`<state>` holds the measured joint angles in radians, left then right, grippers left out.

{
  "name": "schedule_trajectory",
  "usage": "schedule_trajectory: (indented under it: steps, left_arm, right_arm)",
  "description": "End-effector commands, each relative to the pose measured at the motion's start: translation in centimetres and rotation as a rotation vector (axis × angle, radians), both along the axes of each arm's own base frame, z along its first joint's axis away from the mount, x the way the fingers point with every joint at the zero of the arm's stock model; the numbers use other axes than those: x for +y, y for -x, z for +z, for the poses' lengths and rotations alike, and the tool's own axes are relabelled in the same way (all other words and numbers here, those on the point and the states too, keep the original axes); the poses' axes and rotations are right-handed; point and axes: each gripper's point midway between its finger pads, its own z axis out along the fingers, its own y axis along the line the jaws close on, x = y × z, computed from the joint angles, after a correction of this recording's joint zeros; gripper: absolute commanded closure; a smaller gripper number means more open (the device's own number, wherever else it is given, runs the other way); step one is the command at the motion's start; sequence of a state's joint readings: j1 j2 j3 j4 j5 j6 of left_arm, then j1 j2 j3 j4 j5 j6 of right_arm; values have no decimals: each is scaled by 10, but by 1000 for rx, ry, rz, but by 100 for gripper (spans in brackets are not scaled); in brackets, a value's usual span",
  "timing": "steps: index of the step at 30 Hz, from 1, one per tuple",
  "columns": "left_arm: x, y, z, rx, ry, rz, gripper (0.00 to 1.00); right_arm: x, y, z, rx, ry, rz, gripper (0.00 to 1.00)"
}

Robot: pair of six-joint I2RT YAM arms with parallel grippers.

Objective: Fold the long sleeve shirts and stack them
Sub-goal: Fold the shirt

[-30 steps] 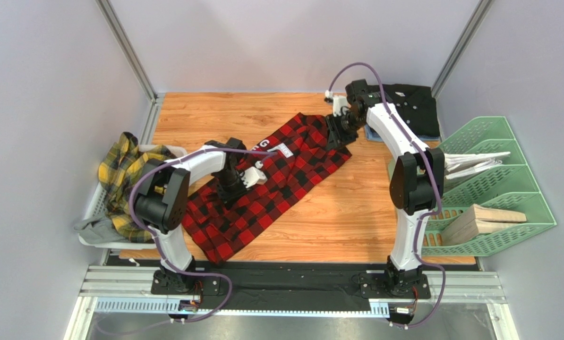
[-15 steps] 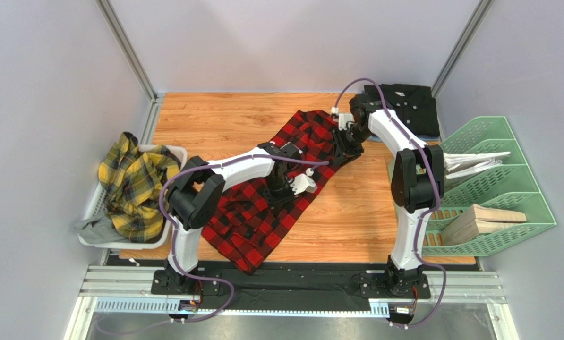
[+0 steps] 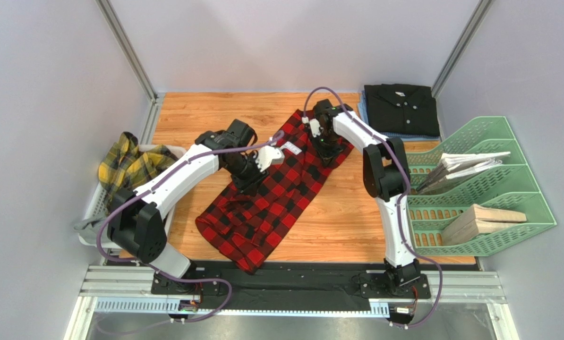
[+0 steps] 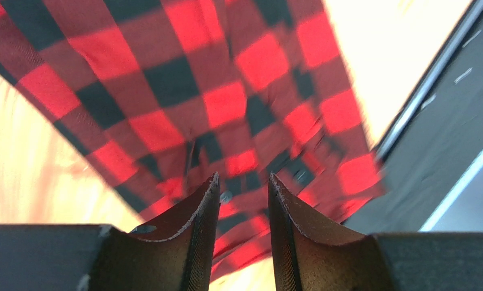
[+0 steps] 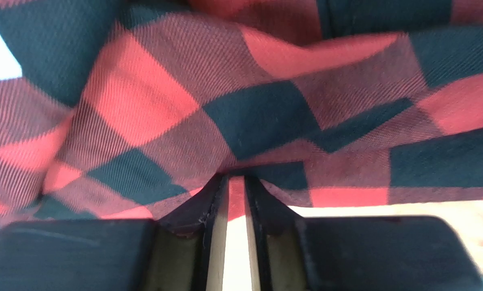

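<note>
**Left gripper** (image 4: 243, 180): The fingers (image 4: 195, 212) stand apart by a narrow gap. The red-and-black check shirt (image 3: 278, 191) shows through that gap and spreads away beyond the tips. A small button lies just past the tip of one finger. The wrist view does not settle whether the tips touch the cloth. From above, this gripper points down over the shirt's left edge, about midway along the garment.

**Right gripper** (image 5: 237, 177): The fingers (image 5: 204, 200) are drawn almost together, with only a thin slit between them. Their tips are clamped on a fold at the shirt's edge. Check cloth bunches up directly ahead of the tips and to both sides of them. Bare table (image 3: 200, 117) shows under the cloth, on the near side of the tips. From above, this gripper sits at the far end of the shirt.

**Task items:**
- From the right gripper the check shirt runs diagonally toward the arm bases, passing beneath the left gripper. It lies rumpled and partly doubled over on the table.
- The plain black shirt (image 3: 401, 106) lies folded flat at the far right corner, to the right of the right gripper and apart from it.
- The yellow-and-dark plaid shirt (image 3: 132, 177) is heaped in a white basket (image 3: 92, 205), well to the left of the left gripper.

**Other:** A green rack (image 3: 505, 138) stands to the right of the right arm, well apart from both grippers.
</note>
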<state>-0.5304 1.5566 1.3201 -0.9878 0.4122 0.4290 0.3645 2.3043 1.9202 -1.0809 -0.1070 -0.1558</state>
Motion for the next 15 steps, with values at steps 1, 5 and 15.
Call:
schedule_trajectory:
  steps: [1, 5, 15]
  left_arm:
    - [41, 8, -19, -117, -189, -204, 58]
    - [59, 2, -51, -124, -306, -295, 59]
    - [13, 10, -117, 65, -416, -367, 75]
  right_arm:
    - [6, -41, -15, -135, 152, 83, 80]
    - [20, -74, -21, -199, 166, 92, 81]
    - [30, -136, 81, -509, -38, -6, 78]
